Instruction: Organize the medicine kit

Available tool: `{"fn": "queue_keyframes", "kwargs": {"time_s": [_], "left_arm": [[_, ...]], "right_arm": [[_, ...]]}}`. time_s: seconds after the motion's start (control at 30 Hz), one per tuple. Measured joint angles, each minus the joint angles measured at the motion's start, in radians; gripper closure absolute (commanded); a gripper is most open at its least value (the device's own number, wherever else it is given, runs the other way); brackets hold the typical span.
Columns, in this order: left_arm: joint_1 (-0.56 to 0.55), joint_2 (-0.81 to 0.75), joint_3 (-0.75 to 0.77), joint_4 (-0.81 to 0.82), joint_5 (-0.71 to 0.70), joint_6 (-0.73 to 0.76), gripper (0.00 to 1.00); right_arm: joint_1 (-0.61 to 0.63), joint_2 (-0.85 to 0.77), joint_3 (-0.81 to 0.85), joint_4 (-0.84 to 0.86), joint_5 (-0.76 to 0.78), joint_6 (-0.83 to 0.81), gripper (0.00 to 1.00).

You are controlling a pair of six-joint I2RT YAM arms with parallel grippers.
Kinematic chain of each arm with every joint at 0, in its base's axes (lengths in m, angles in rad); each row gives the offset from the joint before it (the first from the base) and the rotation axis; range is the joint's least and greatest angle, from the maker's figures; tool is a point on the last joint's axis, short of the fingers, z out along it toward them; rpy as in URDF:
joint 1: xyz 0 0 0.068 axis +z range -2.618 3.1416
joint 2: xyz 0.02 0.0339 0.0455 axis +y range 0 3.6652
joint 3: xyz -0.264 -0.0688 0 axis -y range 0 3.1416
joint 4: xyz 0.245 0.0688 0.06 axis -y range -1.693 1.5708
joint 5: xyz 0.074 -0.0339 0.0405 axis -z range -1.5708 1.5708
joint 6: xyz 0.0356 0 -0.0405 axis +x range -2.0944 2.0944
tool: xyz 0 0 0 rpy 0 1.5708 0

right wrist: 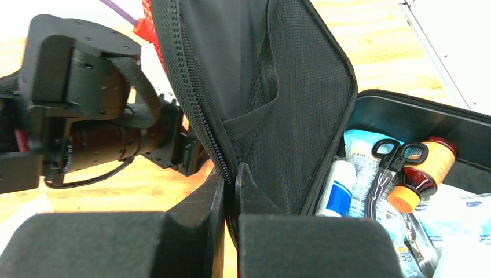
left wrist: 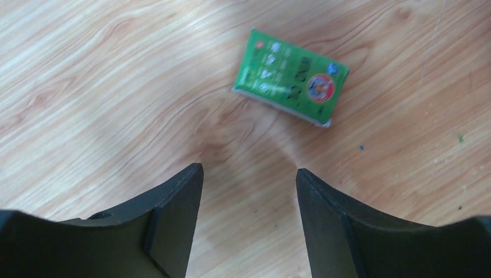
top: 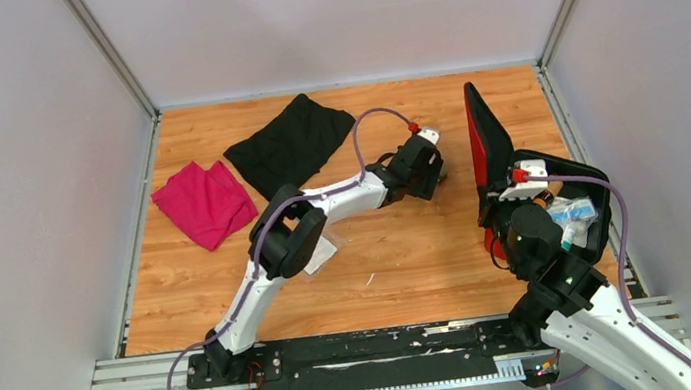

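- Top: the medicine kit (top: 479,147) sits on the table's (top: 409,247) right side, lid upright.
- Left wrist: left gripper (left wrist: 249,174) is partly spread and empty above a green packet (left wrist: 290,77), probably lining up a grab.
- Right wrist: right gripper (right wrist: 230,179) pinches the lid's edge, I'd guess to prop it open.

A red medicine kit (top: 479,147) is seen open at the right of the wooden table (top: 412,267), its lid stood upright and its base filled with supplies. The right arm (top: 542,248) is held at the lid's near edge. The left arm (top: 347,195) is stretched toward the middle. A black cloth (top: 289,144) and a magenta cloth (top: 204,203) are laid close together at the far left.
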Motion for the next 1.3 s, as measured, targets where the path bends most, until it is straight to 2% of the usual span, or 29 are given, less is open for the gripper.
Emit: {"fn": "queue_keyframes", "kwargs": {"time_s": [0.07,0.13,0.2,0.47,0.7,0.87,1.13,1.3], "left_arm": [[0.008,-0.042,-0.064,0.018,0.001,-0.008,0.28],[0.017,-0.069,-0.103,0.038,0.014,-0.010,0.11],[0.026,-0.078,-0.116,0.065,0.046,-0.004,0.01],[0.032,-0.033,-0.055,0.104,0.167,0.075,0.00],[0.030,0.108,0.166,0.019,0.161,0.099,0.00],[0.030,0.188,0.309,-0.046,0.135,0.101,0.02],[0.031,0.228,0.386,-0.099,0.117,0.110,0.26],[0.031,0.228,0.388,-0.109,0.116,0.126,0.35]], "right_arm": [[0.000,0.001,0.000,0.000,0.000,0.003,1.00],[0.000,0.003,0.000,0.000,-0.002,0.007,1.00],[0.000,0.006,0.000,0.000,-0.004,0.011,1.00],[0.000,0.019,0.000,0.002,-0.009,0.015,1.00],[0.000,0.023,0.000,0.007,-0.010,0.016,1.00],[0.000,0.029,-0.004,0.014,-0.010,0.016,1.00],[0.000,0.033,-0.006,0.022,-0.010,0.017,1.00],[0.000,0.034,-0.010,0.029,-0.010,0.028,1.00]]}}
